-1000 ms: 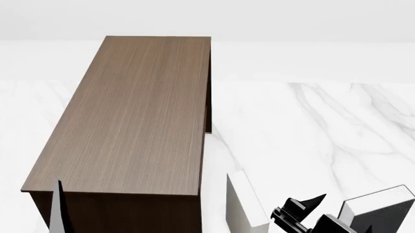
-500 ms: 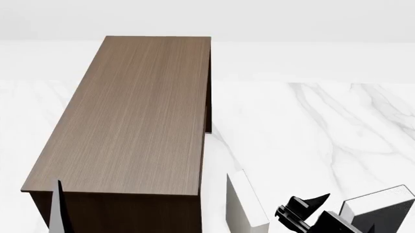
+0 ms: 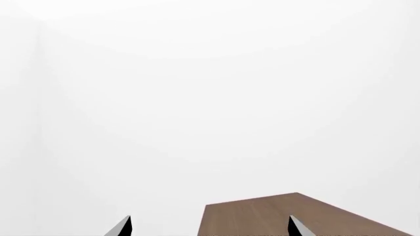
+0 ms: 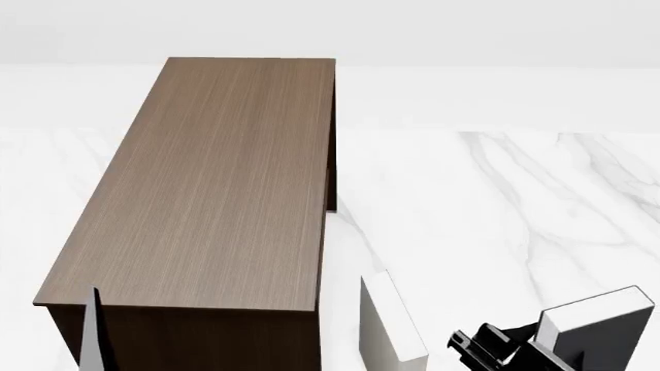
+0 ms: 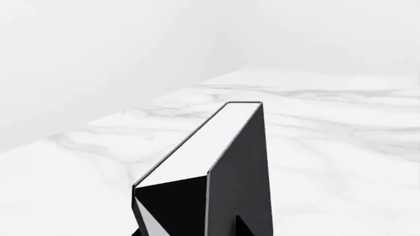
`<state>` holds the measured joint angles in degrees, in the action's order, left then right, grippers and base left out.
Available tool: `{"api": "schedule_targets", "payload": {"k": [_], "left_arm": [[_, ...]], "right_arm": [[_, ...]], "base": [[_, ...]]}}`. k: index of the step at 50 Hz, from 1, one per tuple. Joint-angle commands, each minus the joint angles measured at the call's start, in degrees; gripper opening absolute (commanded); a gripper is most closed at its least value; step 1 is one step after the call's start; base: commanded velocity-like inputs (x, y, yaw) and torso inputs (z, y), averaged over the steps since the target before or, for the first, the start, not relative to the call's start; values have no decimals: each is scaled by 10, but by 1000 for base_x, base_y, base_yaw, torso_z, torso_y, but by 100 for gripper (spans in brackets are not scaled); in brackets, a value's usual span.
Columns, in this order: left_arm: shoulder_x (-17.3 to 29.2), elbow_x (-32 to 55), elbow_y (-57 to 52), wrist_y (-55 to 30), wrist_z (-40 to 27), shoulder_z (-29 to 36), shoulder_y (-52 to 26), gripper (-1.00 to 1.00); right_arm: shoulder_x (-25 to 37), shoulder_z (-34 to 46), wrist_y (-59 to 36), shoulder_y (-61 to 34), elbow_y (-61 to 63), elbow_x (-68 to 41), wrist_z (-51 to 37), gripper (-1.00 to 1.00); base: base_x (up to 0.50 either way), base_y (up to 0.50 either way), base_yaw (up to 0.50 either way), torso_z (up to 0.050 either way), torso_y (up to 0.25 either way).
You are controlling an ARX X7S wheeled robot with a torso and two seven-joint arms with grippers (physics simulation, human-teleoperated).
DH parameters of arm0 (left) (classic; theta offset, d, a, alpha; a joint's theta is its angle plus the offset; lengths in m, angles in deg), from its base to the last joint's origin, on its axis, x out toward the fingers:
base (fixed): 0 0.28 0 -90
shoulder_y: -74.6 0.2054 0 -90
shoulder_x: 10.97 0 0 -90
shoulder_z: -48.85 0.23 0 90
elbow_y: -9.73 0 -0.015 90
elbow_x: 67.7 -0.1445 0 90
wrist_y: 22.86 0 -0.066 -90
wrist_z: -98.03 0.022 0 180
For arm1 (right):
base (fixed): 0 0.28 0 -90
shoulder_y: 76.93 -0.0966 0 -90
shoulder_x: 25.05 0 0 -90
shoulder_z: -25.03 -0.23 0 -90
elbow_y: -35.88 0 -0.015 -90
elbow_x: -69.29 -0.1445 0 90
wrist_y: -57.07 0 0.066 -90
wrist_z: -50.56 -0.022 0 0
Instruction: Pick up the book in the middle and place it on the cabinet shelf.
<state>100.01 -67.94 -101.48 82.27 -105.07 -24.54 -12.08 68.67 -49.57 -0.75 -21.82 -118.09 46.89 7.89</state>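
Book [image 5: 223,147] between closed right jaws [image 5: 196,221].

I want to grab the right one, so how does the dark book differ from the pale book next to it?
The dark book has a charcoal cover with white page edges; the pale book is off-white all over. The dark book sits at the right claw, while the pale book stands free, nearer the cabinet. Both stand upright on the marble table.

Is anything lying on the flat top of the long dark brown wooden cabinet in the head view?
No, the long dark brown wooden cabinet shows only bare wood grain across its whole top.
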Motion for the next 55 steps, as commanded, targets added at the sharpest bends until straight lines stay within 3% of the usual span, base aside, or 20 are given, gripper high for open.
{"api": "schedule_targets", "payload": {"k": [1, 11, 25, 40, 55], "left_arm": [[-11, -2, 2, -1, 12, -15, 0, 100], [-10, 0, 0, -3, 11, -13, 0, 100], [-9, -4, -4, -5, 8, -9, -1, 100], [-6, -7, -13, -7, 7, -5, 1, 100], [-3, -6, -16, -7, 5, -3, 2, 100]], "right_arm": [[-13, -2, -9, -1, 5, 11, 25, -100], [27, 11, -93, 42, 206, 10, -25, -100], [75, 16, -209, 9, 467, -21, -63, -100], [105, 28, -273, -19, 602, -38, -73, -100], [115, 17, -340, -46, 743, -208, -16, -100]], "base": [[0, 0, 3, 0, 0], [1, 0, 1, 0, 0], [0, 0, 0, 0, 1], [0, 0, 0, 0, 1], [0, 0, 0, 0, 1]]}}
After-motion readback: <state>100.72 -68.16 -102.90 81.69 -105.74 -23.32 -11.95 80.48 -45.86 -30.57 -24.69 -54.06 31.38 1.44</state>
